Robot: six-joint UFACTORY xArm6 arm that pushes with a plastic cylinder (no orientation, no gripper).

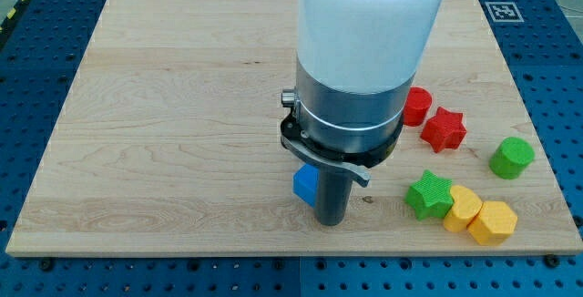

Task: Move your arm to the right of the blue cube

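The blue cube (304,184) lies on the wooden board (164,115) just below the middle, partly hidden by my arm. My tip (330,221) is at the lower end of the dark rod, right beside the cube on its right, touching or nearly touching it. The large white and grey arm body (355,69) fills the view's top middle and hides the board behind it.
At the view's right lie a red cylinder (417,106), a red star (444,128), a green cylinder (511,158), a green star (429,194) and two yellow blocks (463,208) (493,222). A marker tag (503,11) sits off the board's top right corner.
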